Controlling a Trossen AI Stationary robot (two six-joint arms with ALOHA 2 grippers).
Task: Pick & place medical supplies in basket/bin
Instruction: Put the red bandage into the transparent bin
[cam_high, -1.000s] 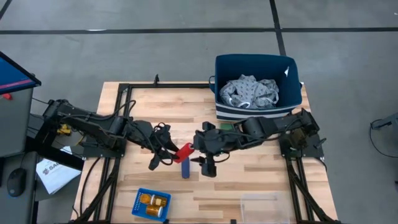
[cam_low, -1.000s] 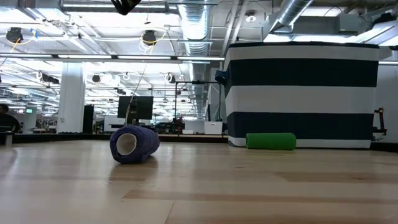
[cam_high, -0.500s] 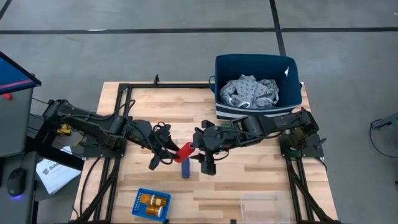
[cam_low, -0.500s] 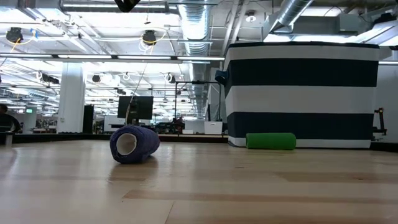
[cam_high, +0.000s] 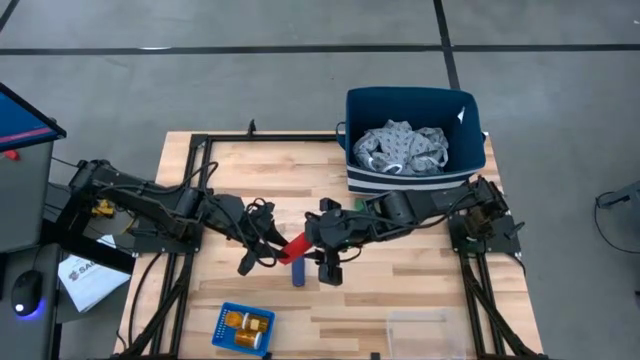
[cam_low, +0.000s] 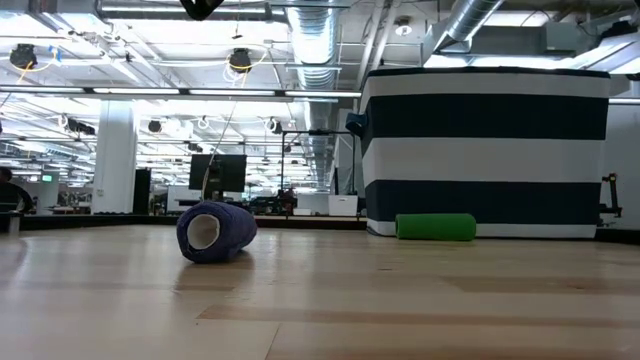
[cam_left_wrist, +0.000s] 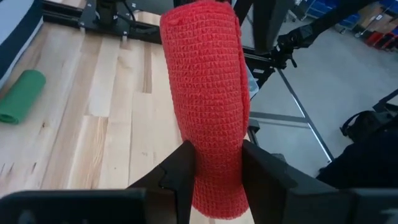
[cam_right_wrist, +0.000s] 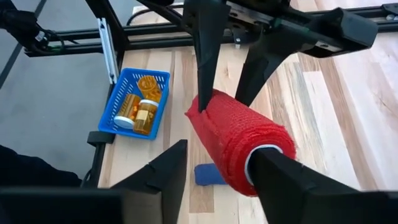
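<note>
Red woven roll (cam_left_wrist: 208, 106) at mid-table: we see the left gripper (cam_left_wrist: 214, 165) clamped on one end, above the wooden table (cam_high: 420, 290). The right gripper (cam_right_wrist: 214, 162) straddles the other end, jaws apart, not yet gripping. The dark blue roll (cam_low: 214, 232) lies beneath; the green roll (cam_low: 436, 227) lies against the striped navy bin (cam_high: 415, 120) at far right

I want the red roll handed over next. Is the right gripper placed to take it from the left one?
Probably yes. The left gripper holds the red roll by one end, above the table. The roll's free end already sits between the right gripper's open fingers, with nothing between them.
</note>
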